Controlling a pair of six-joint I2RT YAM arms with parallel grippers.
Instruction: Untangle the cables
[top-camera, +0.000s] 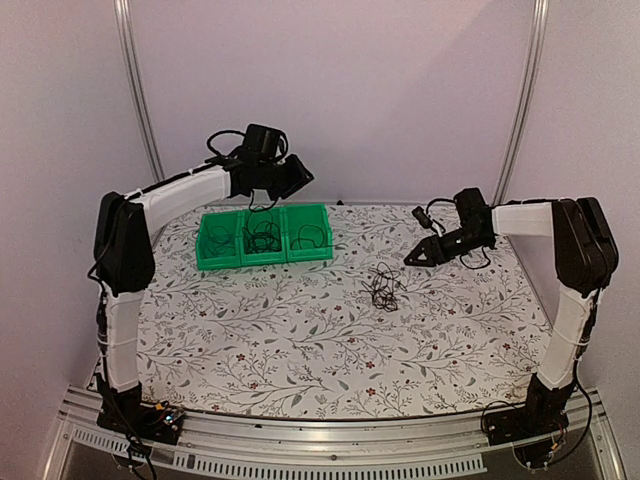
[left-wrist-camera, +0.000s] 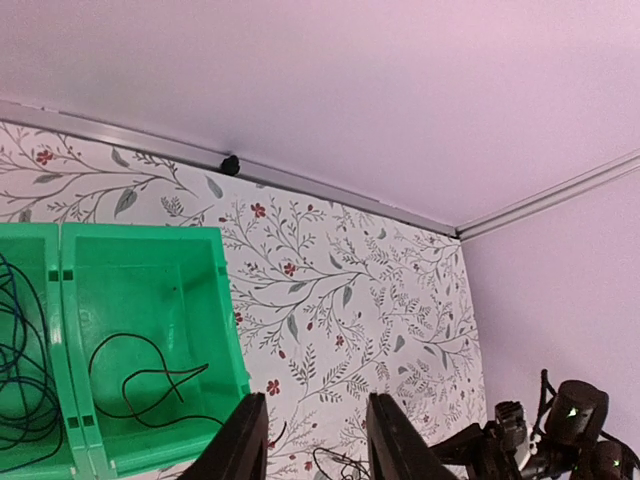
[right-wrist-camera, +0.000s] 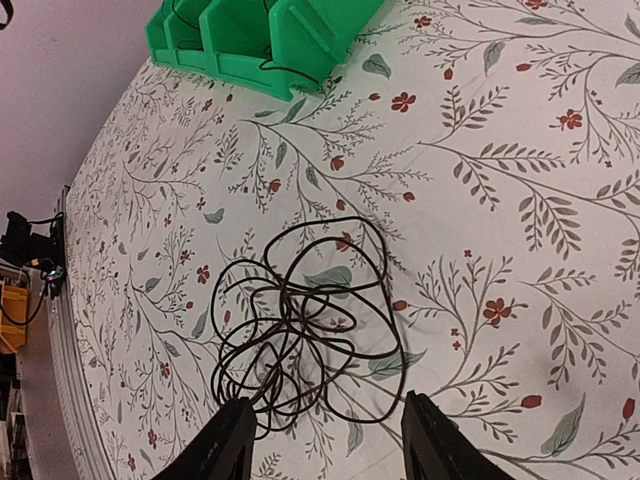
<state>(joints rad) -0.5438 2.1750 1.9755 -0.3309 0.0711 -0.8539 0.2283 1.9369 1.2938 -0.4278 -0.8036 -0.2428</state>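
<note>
- Left wrist view: the left fingers (left-wrist-camera: 245, 445) stand partly apart with nothing between them.
- Below and to their left sits a green bin (left-wrist-camera: 150, 280) holding one loose black cord (left-wrist-camera: 150, 385).
- Farther left, the next bin (left-wrist-camera: 50, 250) holds more cords (left-wrist-camera: 20, 400).
- Right wrist view: the right fingers (right-wrist-camera: 230, 445) are about half open and empty above the desk (right-wrist-camera: 520, 150).
- A black tangle (right-wrist-camera: 300, 330) lies on the desk straight ahead of them, and its nearest loops reach the gap between the tips.
- Top view: the left fingers hang over a row of three bins (top-camera: 217, 262). The tangle lies near the right fingers, well apart from the bins.
</note>
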